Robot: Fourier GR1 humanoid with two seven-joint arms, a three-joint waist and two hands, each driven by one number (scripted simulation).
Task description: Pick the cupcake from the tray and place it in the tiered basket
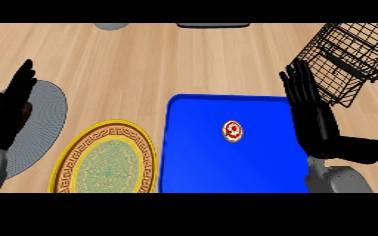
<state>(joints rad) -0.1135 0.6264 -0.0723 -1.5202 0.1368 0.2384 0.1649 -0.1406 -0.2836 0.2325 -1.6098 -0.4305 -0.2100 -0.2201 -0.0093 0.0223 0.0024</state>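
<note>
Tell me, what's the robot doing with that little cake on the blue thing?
Nothing is being held yet. The cupcake sits on the blue tray, untouched. The robot's right hand is open, fingers straight, at the tray's right edge, between the cupcake and the black wire tiered basket in the far right corner. The left hand rests open at the left edge, over a grey mat. A yellow patterned plate lies left of the tray.

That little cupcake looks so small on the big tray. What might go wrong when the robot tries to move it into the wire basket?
1. The small red-and-white cupcake sits alone mid blue tray; the black right hand, open at the tray's right edge, might nudge it away rather than grasp it.
2. The black wire tiered basket stands just behind that hand, so a lift could snag its wires.
</note>
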